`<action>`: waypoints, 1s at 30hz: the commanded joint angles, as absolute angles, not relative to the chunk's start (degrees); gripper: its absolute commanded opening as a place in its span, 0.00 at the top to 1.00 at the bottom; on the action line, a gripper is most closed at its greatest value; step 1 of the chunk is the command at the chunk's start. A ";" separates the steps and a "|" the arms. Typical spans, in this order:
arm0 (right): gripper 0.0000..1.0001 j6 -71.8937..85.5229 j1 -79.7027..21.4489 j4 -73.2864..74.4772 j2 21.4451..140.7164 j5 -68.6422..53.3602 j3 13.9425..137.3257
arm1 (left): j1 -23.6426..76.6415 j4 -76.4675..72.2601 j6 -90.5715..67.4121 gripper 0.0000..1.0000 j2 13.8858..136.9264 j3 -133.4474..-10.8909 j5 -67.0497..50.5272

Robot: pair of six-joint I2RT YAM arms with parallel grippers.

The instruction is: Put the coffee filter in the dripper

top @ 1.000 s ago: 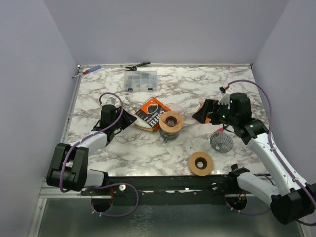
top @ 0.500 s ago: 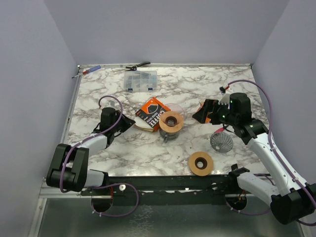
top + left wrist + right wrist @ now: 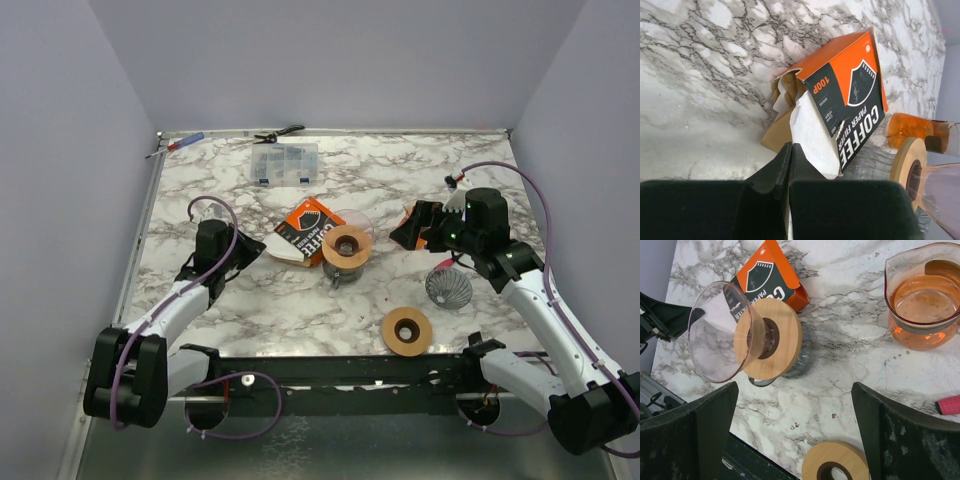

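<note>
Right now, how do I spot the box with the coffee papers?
Look at the middle of the marble table, just left of the glass dripper with the wooden ring. The filter box lies there. It is the only orange-and-black cardboard thing, with white letters and papers poking out of one end.

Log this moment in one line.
left gripper: shut on filter at box | right gripper: open, near dripper | dripper: empty
</note>
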State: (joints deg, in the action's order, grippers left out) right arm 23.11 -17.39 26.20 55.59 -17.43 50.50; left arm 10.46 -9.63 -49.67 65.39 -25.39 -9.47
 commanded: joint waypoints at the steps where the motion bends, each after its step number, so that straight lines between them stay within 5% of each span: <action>1: 0.01 23.26 -17.12 25.07 54.65 -18.57 50.31 | 9.95 -1.96 -46.56 1.00 63.24 -27.49 -6.46; 30: 0.01 23.53 -17.11 23.34 53.83 -20.29 50.30 | 9.84 8.88 -31.49 1.00 43.18 -37.67 -13.07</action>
State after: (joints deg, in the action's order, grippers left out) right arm 23.11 -17.23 24.99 54.70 -18.92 50.50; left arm 10.17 8.12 -36.71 43.64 -35.35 -9.76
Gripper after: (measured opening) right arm 0.995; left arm 0.003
